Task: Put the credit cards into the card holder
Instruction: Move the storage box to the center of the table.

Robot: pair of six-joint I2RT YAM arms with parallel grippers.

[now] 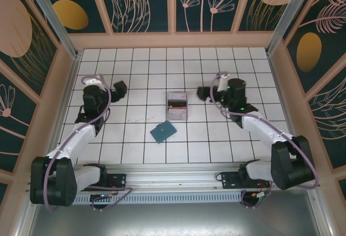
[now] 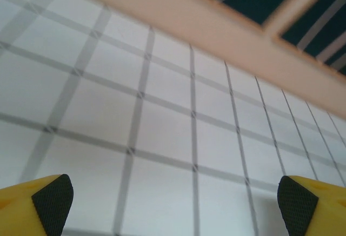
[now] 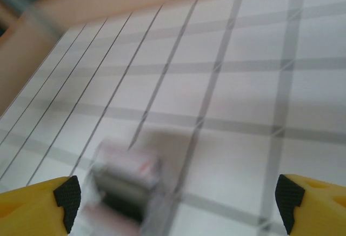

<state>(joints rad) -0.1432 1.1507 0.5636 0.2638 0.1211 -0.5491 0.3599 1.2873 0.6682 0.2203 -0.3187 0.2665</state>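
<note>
Nearest the arm bases, low in the top view, we see the card holder (image 1: 163, 132) lying flat and askew on the white tiled counter (image 1: 135, 144), just below centre frame. Just beyond it, apart from it, the credit cards (image 1: 177, 105) sit together at centre frame. Farther back, the left gripper (image 1: 119, 89) at centre left and the right gripper (image 1: 204, 92) just right of the cards both hang with jaws spread wide and empty, the right wrist view showing the cards blurred at lower left.
</note>
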